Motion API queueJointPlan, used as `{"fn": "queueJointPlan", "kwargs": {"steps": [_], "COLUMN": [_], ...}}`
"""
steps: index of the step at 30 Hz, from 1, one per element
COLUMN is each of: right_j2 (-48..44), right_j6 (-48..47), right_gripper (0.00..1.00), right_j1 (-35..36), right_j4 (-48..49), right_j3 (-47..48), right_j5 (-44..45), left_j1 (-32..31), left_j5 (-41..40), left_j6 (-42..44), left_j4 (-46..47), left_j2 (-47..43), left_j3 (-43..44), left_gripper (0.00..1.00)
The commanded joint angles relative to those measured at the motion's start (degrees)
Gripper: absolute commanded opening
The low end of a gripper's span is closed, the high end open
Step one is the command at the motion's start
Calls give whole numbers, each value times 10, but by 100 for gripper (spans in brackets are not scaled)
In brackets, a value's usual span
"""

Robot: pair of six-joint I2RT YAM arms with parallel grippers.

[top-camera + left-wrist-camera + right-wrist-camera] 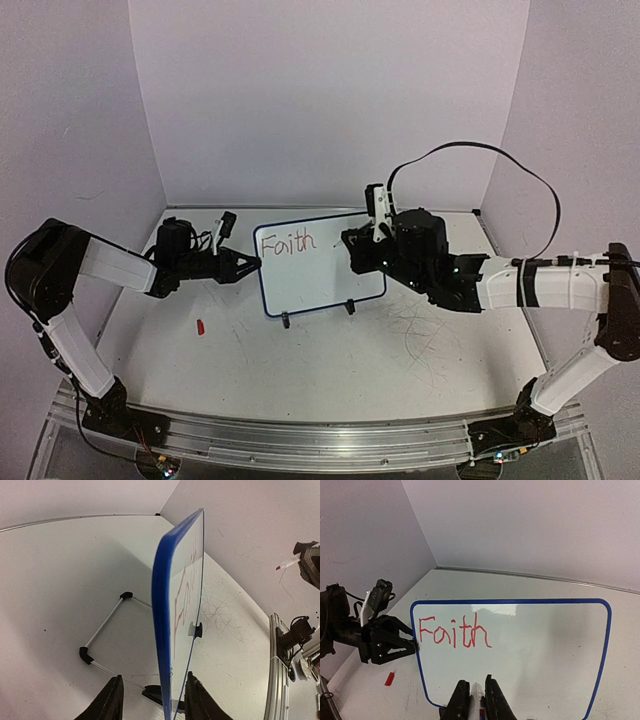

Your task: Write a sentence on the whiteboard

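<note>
Whiteboard (335,278): is standing upright at the centre of the worktop (330,370).
Right gripper (476,684): is pinching the marker (478,698), masking the whiteboard's right edge.
Left gripper (251,265): is straddling its left edge, jaws parted.
Sentence (286,241): is reading "Faith", upper-left corner.
Red cap (201,327): is lying near the worktop's left edge.

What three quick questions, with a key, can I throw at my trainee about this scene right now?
1. True or false: the whiteboard lies flat on the table.
2. What does the right gripper hold? A) a marker B) a cloth C) nothing
3. Which red word is written on the board?
Key: 1 false, it stands upright on its feet; 2 A; 3 "Faith".
</note>
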Motion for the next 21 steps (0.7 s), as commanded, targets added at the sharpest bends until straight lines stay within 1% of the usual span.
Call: {"fn": "queueJointPlan", "kwargs": {"steps": [1,6,7,8,9,16,21], "right_j2": [9,43,49,55,61,84,91], "right_j6": [-23,-40,-43,-45,-47,-40,-37], "right_gripper": [0,0,0,0,0,0,0], "right_j1": [0,0,0,-1,-1,0,0], "right_j4": [11,10,10,10,9,1,-9], "right_j3": [15,46,52,58,65,94,104], "right_j5": [-8,-15,-16,-18,-20,-24,-24], "left_j1": [-1,0,0,0,1,2,3], "left_j5": [-26,-34,-35,-35,-36,-49,8], "left_j6": [-19,-40,-44,-47,-50,-58,-103], "left_j4": [2,0,0,0,0,15,112], "left_j2": [-58,-87,-89,-90,-88,-60,-18], "left_j3": [-15,-38,-42,-46,-48,-58,-80], "left_gripper": [46,52,61,68,71,72,73]}}
